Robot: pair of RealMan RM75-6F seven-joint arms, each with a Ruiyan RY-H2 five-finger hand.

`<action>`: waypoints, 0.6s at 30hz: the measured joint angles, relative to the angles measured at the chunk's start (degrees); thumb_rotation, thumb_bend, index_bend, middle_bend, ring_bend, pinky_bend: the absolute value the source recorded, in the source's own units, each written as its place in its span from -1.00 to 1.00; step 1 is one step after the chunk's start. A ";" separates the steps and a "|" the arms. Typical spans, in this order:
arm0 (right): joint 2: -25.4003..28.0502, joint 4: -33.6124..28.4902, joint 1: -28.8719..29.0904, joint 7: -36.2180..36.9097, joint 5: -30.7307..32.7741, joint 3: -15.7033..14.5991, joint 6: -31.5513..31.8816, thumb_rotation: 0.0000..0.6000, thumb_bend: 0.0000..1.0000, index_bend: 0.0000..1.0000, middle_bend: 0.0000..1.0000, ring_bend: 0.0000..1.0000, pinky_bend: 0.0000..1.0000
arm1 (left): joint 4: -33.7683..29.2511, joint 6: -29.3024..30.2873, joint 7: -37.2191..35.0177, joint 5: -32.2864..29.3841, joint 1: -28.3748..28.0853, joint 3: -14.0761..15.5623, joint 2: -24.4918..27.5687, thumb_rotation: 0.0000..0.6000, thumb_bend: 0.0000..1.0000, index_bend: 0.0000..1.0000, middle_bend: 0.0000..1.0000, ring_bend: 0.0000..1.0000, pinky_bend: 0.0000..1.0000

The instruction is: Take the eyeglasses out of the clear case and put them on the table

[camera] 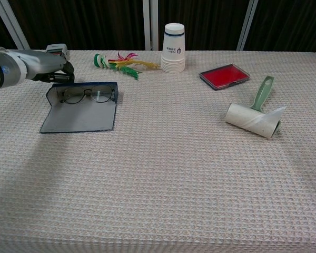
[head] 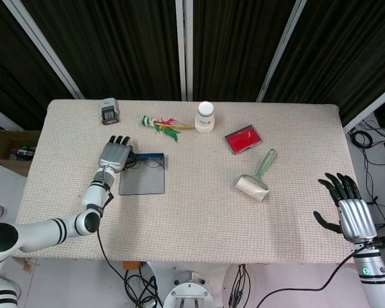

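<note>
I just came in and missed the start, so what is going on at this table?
A two-armed robot has been handling an eyeglasses case. The case lies open and flat on the table, with the glasses inside it at its far edge. The left robot hand sits at the case's left end; whether it touches the glasses is unclear. The right robot hand hangs open off the table's right side.

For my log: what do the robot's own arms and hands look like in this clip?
Both arms are glossy white with black bands at the joints. The left hand and right hand have silver-grey metal backs and black fingers. A thin black cable trails from each forearm down past the table edge. On the right wrist there is a small green round mark. No sleeves.
</note>
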 measured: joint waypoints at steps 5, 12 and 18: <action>0.06 -0.12 0.06 -0.15 -0.10 -0.04 0.05 1.00 -0.65 -0.62 -0.76 -1.00 -0.87 | -7.02 1.76 -0.99 -0.85 1.86 0.22 3.06 -1.00 0.23 -0.29 -0.90 -0.93 -0.86; 0.24 -0.36 -0.15 -0.35 0.21 -0.09 0.22 1.00 -0.65 -0.62 -0.76 -1.00 -0.87 | -7.50 4.01 -8.10 7.75 3.85 -1.60 2.69 -0.94 -0.17 -0.47 -0.90 -0.93 -0.86; 0.26 -0.28 -0.24 -0.22 0.57 -0.10 0.10 1.00 -0.65 -0.62 -0.76 -1.00 -0.87 | -3.00 4.19 -11.63 11.86 4.29 -3.15 -0.82 -0.33 -0.19 -0.36 -0.90 -0.93 -0.86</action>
